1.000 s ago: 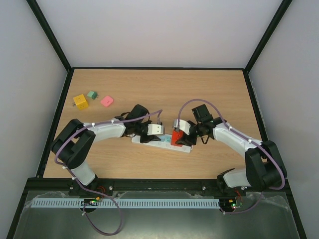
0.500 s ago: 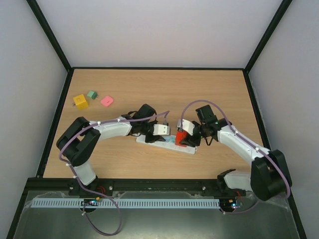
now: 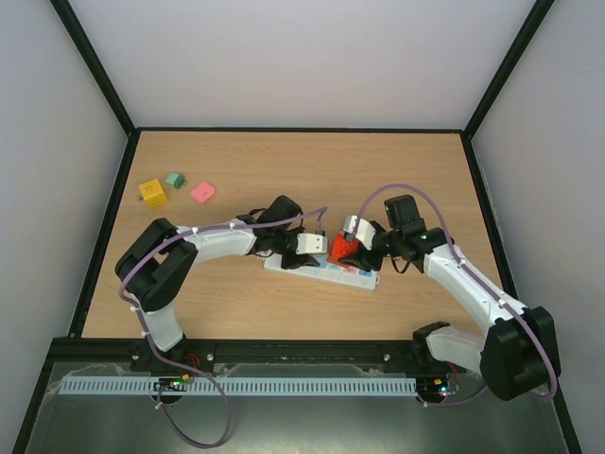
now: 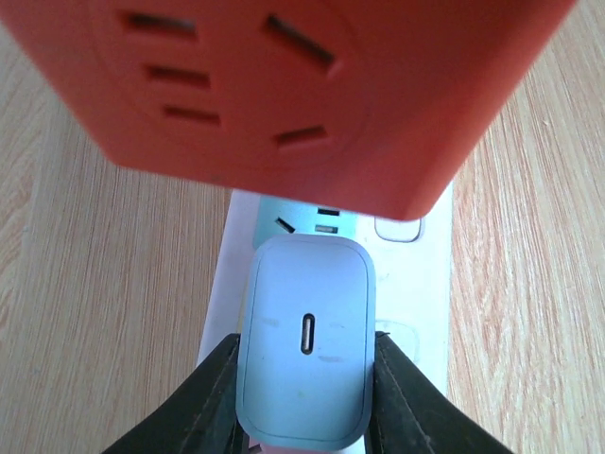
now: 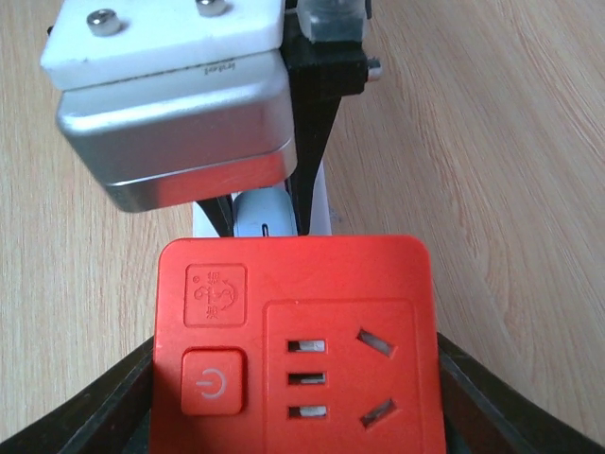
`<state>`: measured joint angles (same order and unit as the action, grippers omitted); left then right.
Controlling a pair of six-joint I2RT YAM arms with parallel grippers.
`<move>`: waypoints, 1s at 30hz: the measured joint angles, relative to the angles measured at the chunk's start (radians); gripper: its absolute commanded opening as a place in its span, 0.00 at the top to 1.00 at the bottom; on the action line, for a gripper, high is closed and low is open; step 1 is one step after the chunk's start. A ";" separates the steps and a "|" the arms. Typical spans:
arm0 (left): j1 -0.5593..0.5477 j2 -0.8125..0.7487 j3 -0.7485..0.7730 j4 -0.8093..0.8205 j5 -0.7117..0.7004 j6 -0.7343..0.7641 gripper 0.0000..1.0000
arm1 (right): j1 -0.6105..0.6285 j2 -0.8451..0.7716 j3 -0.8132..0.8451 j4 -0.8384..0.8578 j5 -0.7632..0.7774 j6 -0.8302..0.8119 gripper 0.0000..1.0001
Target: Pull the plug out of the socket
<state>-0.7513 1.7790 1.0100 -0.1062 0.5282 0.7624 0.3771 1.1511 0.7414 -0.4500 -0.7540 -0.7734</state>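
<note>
Pincers (image 3: 310, 248) (image 3: 346, 247) clamp blue plug (image 4: 304, 355) and red plug (image 5: 298, 345)

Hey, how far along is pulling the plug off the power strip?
Done: both grips are set. The left gripper clamps the pale charger seated in the power strip; the right gripper clamps the red plug. In hand: the red plug sits tilted above the strip, seemingly partway out. Left: pulling it fully clear; I cannot tell whether its prongs are out.
</note>
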 measured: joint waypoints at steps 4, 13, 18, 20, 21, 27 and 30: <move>0.002 0.006 0.020 -0.030 0.008 -0.018 0.64 | -0.022 -0.014 0.000 -0.022 -0.003 0.005 0.77; 0.017 -0.015 0.074 -0.134 0.023 -0.109 0.01 | -0.043 -0.035 0.038 -0.002 -0.041 0.188 0.77; 0.040 -0.111 0.108 -0.147 0.040 -0.180 0.01 | -0.047 -0.041 0.083 0.071 -0.059 0.359 0.77; 0.053 -0.163 0.108 -0.147 0.038 -0.207 0.00 | -0.049 -0.041 0.101 0.106 -0.055 0.429 0.77; 0.058 -0.183 0.108 -0.146 0.035 -0.216 0.00 | -0.050 -0.041 0.110 0.130 -0.050 0.478 0.77; 0.082 -0.349 0.096 -0.122 -0.045 -0.291 0.01 | -0.051 -0.036 0.142 0.272 -0.032 0.733 0.77; 0.089 -0.377 0.106 -0.121 -0.084 -0.308 0.01 | -0.051 -0.025 0.152 0.328 -0.034 0.834 0.76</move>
<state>-0.6621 1.4025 1.1156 -0.2276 0.4442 0.4541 0.3264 1.1263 0.8936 -0.1219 -0.7883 0.0608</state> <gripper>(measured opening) 0.994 0.596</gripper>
